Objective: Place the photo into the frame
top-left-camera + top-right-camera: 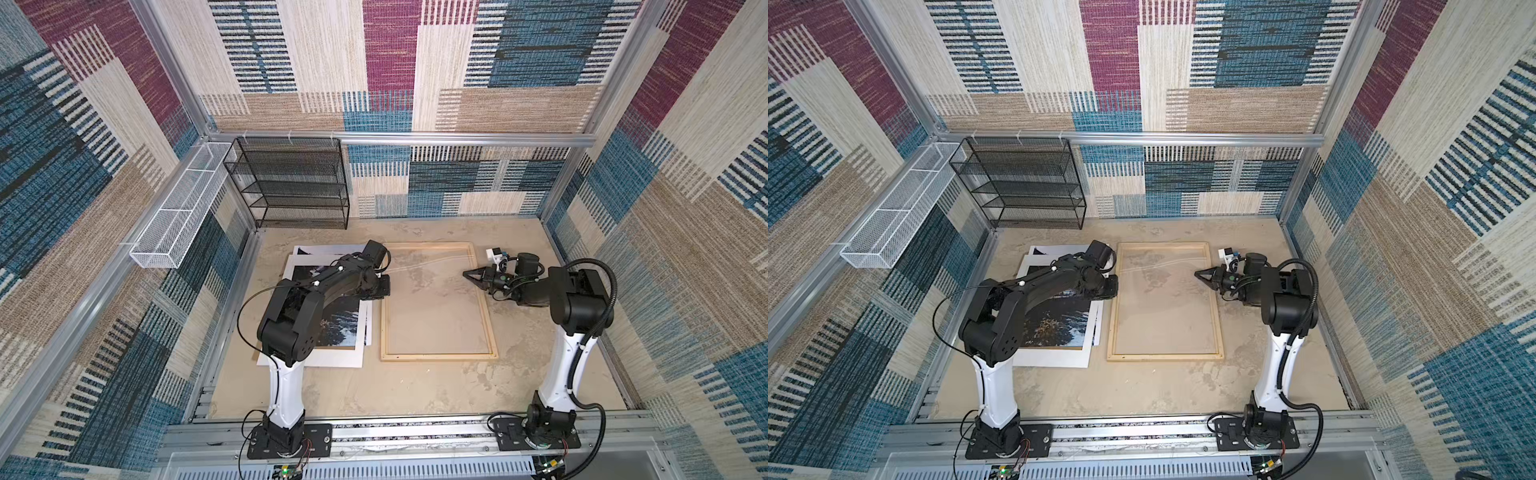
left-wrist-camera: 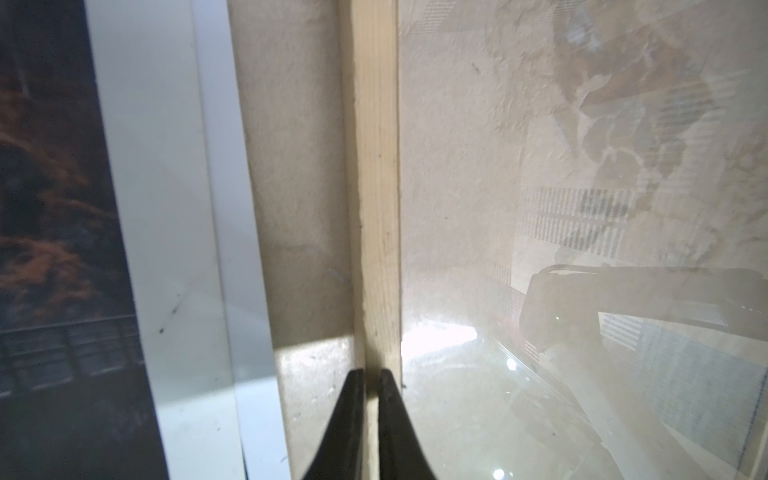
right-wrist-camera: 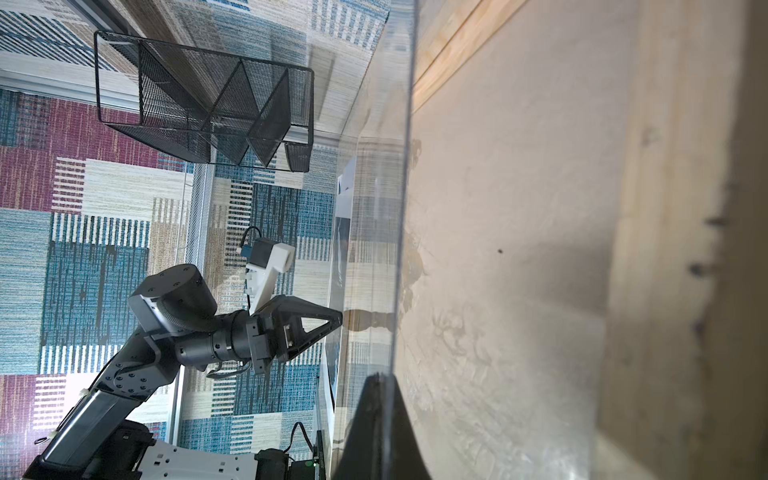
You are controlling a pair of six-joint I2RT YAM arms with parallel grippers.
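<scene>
We see a mottled beige tabletop (image 1: 415, 386) and patchwork woven walls (image 1: 498, 62). The left gripper (image 2: 372, 374) clamps the pale wooden frame (image 1: 439, 356) by its rail; the right gripper (image 1: 466, 274) pinches a clear pane (image 3: 382, 187); the waterfall photo print (image 1: 340, 326) lies beside the left jaws.

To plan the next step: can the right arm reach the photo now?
Probably not: the right gripper is shut on the clear pane, and the photo lies beyond the frame, partly under the white mat and the left arm.

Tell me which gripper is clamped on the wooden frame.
The left gripper: it pinches one long rail of the frame. The right gripper is shut on the edge of a clear sheet instead.
</scene>
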